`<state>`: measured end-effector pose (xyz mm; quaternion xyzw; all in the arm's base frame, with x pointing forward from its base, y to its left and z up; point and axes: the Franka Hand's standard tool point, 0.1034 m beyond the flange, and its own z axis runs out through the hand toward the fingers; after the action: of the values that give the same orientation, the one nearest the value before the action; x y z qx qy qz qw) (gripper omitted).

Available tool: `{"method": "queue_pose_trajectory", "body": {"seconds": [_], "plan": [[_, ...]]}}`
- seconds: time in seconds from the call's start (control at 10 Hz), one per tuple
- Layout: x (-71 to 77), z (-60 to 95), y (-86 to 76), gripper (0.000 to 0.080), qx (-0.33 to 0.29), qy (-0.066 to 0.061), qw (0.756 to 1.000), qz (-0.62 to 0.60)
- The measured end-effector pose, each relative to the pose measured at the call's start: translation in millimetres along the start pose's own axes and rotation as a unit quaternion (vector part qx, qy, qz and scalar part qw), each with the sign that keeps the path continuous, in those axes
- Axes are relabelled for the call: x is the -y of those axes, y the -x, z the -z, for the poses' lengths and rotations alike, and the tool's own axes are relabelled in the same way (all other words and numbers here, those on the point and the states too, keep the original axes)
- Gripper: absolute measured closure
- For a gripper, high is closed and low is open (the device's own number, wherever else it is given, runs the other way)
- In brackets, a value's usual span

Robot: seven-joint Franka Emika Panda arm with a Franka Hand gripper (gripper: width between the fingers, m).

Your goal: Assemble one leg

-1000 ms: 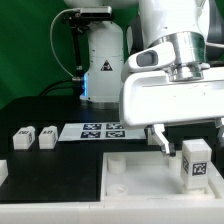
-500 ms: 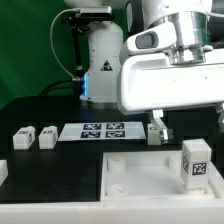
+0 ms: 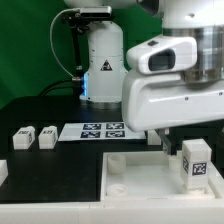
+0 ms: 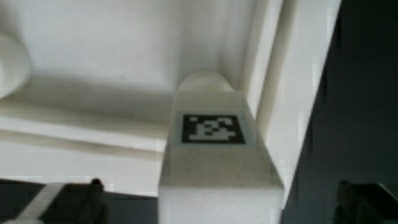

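Note:
A leg [image 3: 195, 161], a small white block with a black-and-white tag, stands upright on the right part of the large white panel [image 3: 135, 172] at the front. My gripper [image 3: 166, 137] is lined up with it, mostly hidden by the white hand. In the wrist view the leg [image 4: 215, 140] lies against the panel's raised edge [image 4: 80, 95]. The gripper [image 4: 222, 200] is open, with a dark finger on each side and clear gaps to the leg. Two more legs [image 3: 22, 138] [image 3: 46, 137] lie at the exterior view's left.
The marker board [image 3: 100, 130] lies behind the panel on the black table. Another white part [image 3: 3, 171] sits at the exterior view's left edge. The robot base [image 3: 100, 60] stands at the back.
The hand rose, then came down again and shifted toward the exterior view's right, now hiding most of the fingers. The upright leg and the other parts have not moved.

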<state>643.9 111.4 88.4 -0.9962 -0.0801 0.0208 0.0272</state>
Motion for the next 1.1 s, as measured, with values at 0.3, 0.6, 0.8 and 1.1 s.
{"method": "queue_pose_trajectory", "body": {"seconds": [0.3,0.6,0.8,1.1], "plan": [[5.7,-18.3,11.1,0.0150,-0.004,0.001,1.000,0.001],[5.2,-18.2,10.9,0.0402,-0.005,0.000,1.000,-0.015],[6.3,-18.4,11.0,0.0509,-0.004,-0.002,0.994,-0.106],[6.6,-18.3,6.6,0.0509,-0.025,-0.026,0.950,-0.312]]}}
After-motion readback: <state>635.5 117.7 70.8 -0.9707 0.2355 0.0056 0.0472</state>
